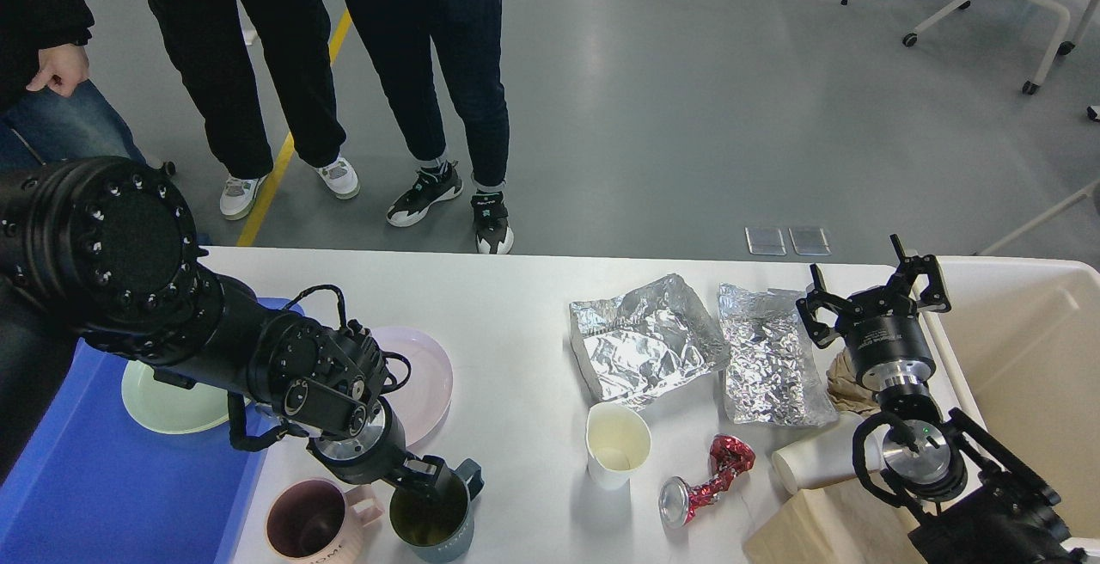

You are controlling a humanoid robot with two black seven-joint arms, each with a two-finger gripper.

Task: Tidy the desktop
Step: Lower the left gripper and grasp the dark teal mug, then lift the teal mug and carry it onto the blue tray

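Observation:
The white desktop holds a dark teal mug, a pink mug, a pink plate, a paper cup, a crushed red can and two crumpled foil sheets. My left gripper is down at the teal mug's far rim, next to its handle. Its fingers look dark and run together, so I cannot tell their grip. My right gripper is open and empty above the table's right end, beside the foil.
A blue tray at the left holds a pale green plate. A cream bin stands at the right. Brown crumpled paper, a fallen paper cup and a cardboard box lie near my right arm. People stand beyond the table.

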